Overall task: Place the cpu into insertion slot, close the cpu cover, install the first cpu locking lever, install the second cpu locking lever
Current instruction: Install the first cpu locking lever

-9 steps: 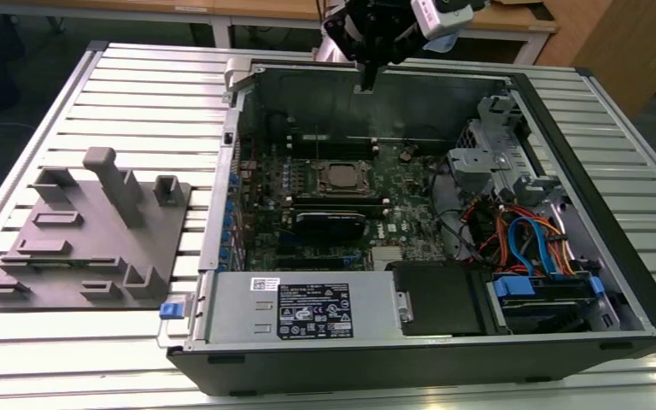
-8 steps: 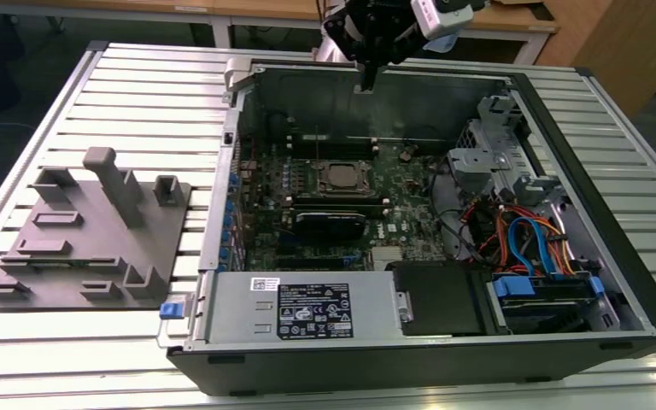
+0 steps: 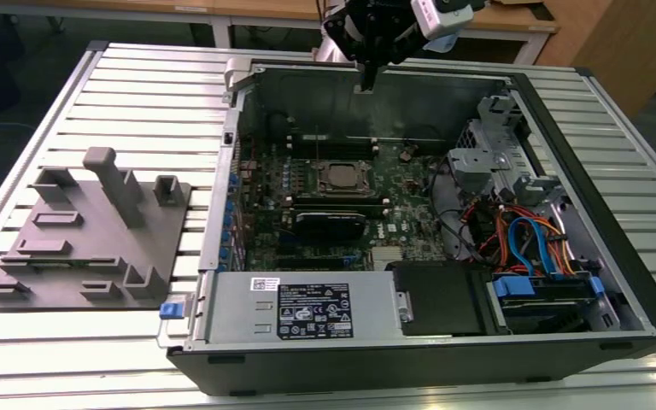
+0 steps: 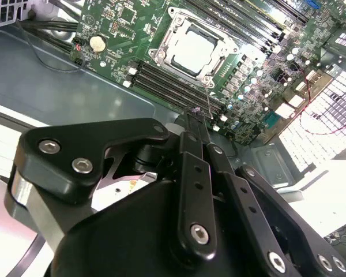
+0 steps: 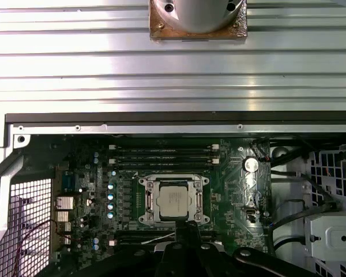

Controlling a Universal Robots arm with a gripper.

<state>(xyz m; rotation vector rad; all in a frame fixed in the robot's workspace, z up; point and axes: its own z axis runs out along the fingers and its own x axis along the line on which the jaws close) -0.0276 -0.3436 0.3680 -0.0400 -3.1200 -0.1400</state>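
cpu sits mid-motherboard with the cpu cover looking down around it. The gripper hangs at 12 o'clock from the cpu in the exterior view, above the case back wall, fingers pinched together on nothing. A thin rod standing by the cover's corner is likely an unlatched locking lever, so I read this as the lever step: push with the closed tip on the rod's free end only, down then sideways under its catch, clear of chip and memory slots.
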